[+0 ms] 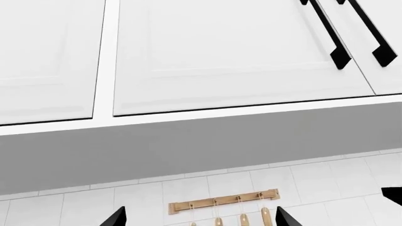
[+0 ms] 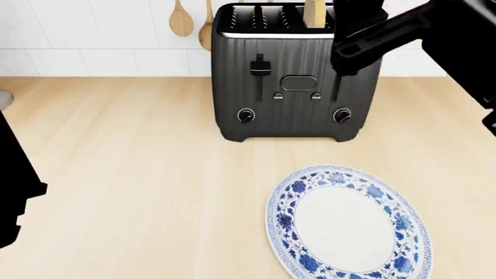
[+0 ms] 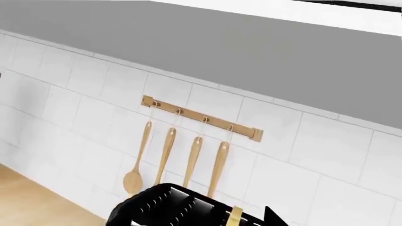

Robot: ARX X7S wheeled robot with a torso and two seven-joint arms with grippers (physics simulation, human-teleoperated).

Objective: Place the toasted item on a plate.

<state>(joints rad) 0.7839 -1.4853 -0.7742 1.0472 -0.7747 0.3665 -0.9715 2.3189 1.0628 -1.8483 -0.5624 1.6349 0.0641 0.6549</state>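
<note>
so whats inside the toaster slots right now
One bread slice stands upright in a right-hand slot of the toaster. The other slots look empty, though the right arm covers the far right end.

Your left wrist camera faces white cabinet doors [image 1: 238,52] with black handles [image 1: 326,33], above tiled wall [image 1: 94,207] carrying a wooden utensil rack [image 1: 223,201].
</note>
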